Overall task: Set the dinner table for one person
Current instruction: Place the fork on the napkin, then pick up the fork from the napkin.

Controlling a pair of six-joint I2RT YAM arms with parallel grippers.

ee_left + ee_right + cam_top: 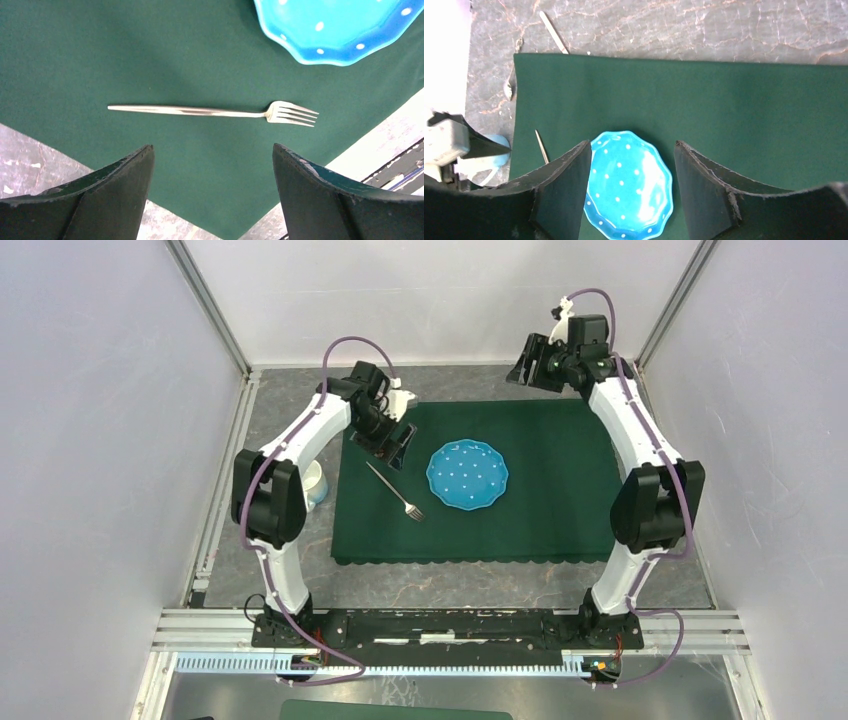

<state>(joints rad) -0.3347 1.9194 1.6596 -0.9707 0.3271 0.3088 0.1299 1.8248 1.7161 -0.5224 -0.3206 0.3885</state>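
Grey tabletop (pixel 470 585) part laid: fork (pixel 200 111) step in hand

Taking 12 o'clock as the side away from the arm bases, the veined stone tabletop floors the whole cell. It shows bare in strips around a dark green cloth (pixel 560 500) spread over its middle.

A blue plate (pixel 467 475) with white dots sits at the cloth's centre. The fork lies flat on the cloth near the plate's 9 o'clock, apart from the rim. It is slanted, with its handle toward 11 and its tines toward 5.

Off the cloth at 9 o'clock, a white and blue cup (pixel 316 483) stands on bare stone, partly hidden behind the left arm. By the cloth's 11 o'clock corner the right wrist view shows a slim pale handle (pixel 553 32) on the stone. What utensil it belongs to cannot be told.

The left end effector (pixel 212 149) hangs above the fork with its jaws wide, holding and touching nothing. The right end effector (pixel 632 145) is raised near 1 o'clock, its jaws moderately apart and empty.

The fork seems to be the step in hand. It is beside the plate but askew, so a tidy setting may call for squaring it. Otherwise the next move likely calls for a reach off the cloth for the cup or the 11 o'clock utensil, keeping clear of the plate.
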